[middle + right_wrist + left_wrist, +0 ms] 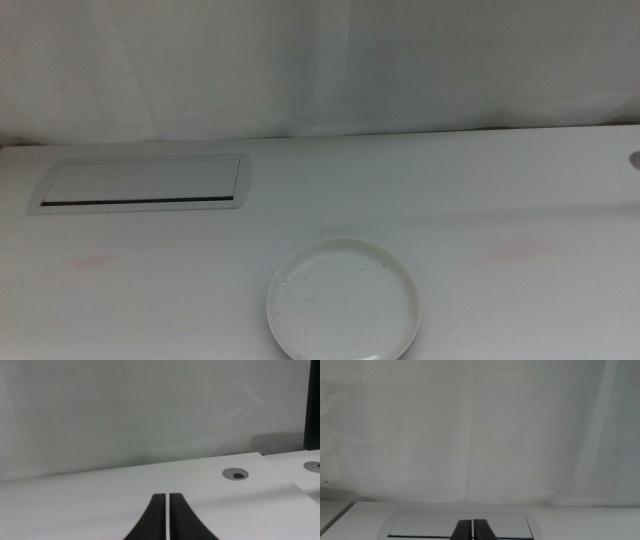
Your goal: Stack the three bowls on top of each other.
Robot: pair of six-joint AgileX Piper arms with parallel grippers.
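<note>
One cream-white bowl sits on the white table near its front edge, in the middle view. It is empty. The grey bowl and the pale green bowl are hidden or out of view. Neither arm shows in the middle view. The left wrist view shows my left gripper with its jaws pressed together and nothing between them, facing the back curtain. The right wrist view shows my right gripper with its jaws together and empty, well above the table.
A flat white rectangular panel is set into the table at the back left and also shows in the left wrist view. A round grey cable grommet lies at the table's right edge. A white curtain closes the back.
</note>
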